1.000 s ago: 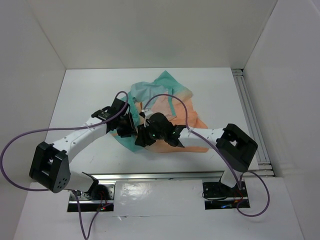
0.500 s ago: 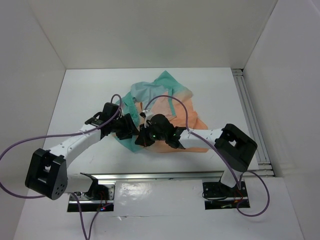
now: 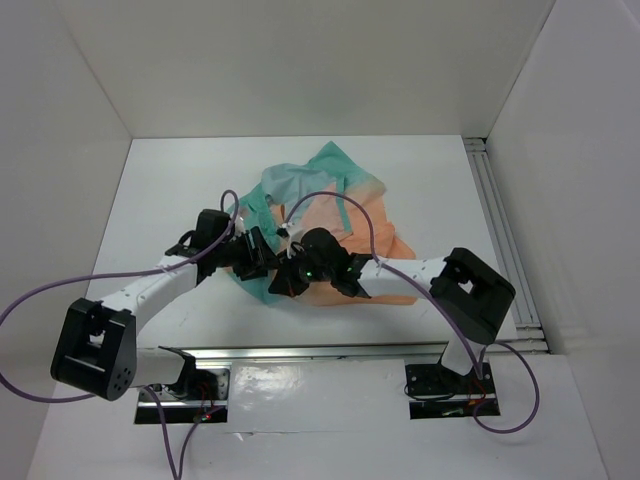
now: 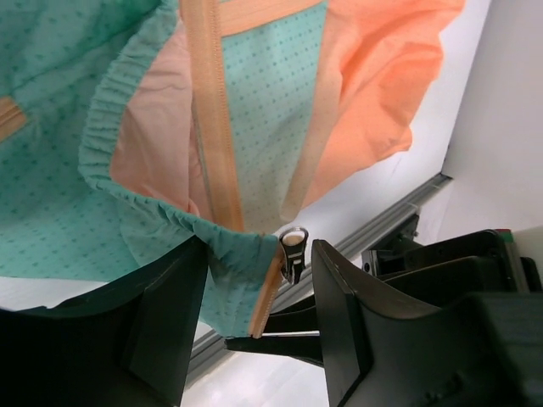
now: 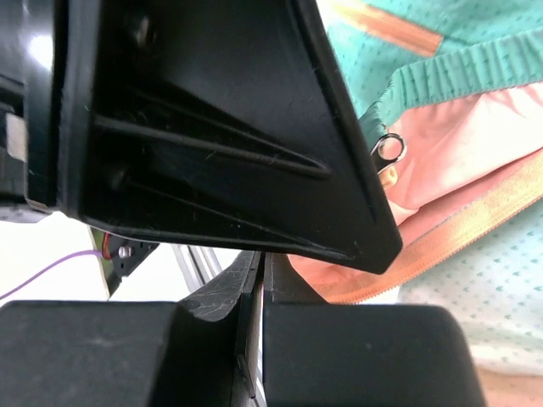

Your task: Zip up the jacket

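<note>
The jacket [image 3: 340, 215] lies crumpled mid-table, teal on the left and peach on the right. My left gripper [image 3: 262, 258] is open at its near-left hem. In the left wrist view [image 4: 259, 263] the teal hem corner with orange zipper tape [image 4: 212, 127] hangs between the jaws. The metal zipper pull [image 4: 293, 248] sits just inside the right finger. My right gripper [image 3: 283, 280] is shut just below it. It shows as a thin black wedge [image 4: 271, 337] touching the tape end. In the right wrist view [image 5: 263, 271] nothing shows between its jaws; the pull [image 5: 389, 151] is above right.
White walls enclose the table on three sides. A metal rail [image 3: 500, 230] runs along the right edge and another [image 3: 330, 350] along the front. Purple cables [image 3: 60, 275] loop off both arms. The left gripper's finger [image 5: 212, 127] fills the top of the right wrist view.
My left arm has turned, keeping its gripper at the hem beside the right gripper. The right gripper shifted slightly. The jacket has barely moved.
</note>
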`<state>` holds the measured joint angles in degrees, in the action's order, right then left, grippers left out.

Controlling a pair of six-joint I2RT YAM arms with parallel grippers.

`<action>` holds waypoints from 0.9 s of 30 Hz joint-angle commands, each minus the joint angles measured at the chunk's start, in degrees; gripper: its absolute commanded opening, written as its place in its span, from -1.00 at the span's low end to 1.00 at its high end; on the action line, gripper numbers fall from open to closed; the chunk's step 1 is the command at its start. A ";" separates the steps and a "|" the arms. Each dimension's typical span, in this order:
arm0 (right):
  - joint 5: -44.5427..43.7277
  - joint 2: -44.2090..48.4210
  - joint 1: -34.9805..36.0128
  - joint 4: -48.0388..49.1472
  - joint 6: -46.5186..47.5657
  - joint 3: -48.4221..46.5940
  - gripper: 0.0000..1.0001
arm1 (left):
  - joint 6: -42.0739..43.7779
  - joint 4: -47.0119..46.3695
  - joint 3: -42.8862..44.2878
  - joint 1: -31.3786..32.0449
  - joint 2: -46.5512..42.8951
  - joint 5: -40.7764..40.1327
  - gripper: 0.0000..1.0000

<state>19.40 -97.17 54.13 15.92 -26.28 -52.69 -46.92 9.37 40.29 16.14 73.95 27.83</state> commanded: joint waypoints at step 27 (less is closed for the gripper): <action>4.60 3.30 0.45 -5.90 5.28 0.30 -1.00 | -1.07 -3.92 -1.18 -3.84 -2.50 4.33 -0.58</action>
<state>21.69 -95.72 54.13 12.82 -22.09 -52.07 -48.10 7.75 38.98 13.39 73.32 32.91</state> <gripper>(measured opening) 0.017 0.260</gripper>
